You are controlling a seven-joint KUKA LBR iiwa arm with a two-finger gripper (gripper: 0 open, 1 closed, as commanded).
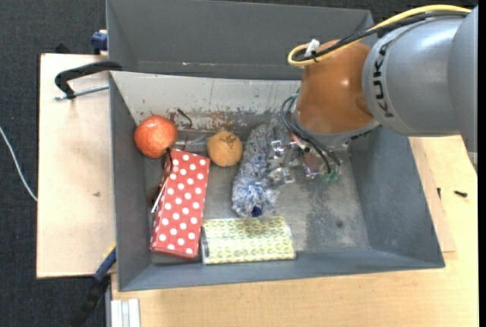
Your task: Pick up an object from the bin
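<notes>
Gripper (295,158): you are watching it hovering at the crumpled blue-white cloth (253,177), seemingly touching.
Grip: you cannot tell its opening or hold.

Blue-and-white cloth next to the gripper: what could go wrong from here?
1. The gripper is at the right edge of the crumpled cloth, so it may catch only a loose fold, which could slip out.
2. The cloth's lower end lies close to the yellow-green packet; lifting might drag the packet.
</notes>
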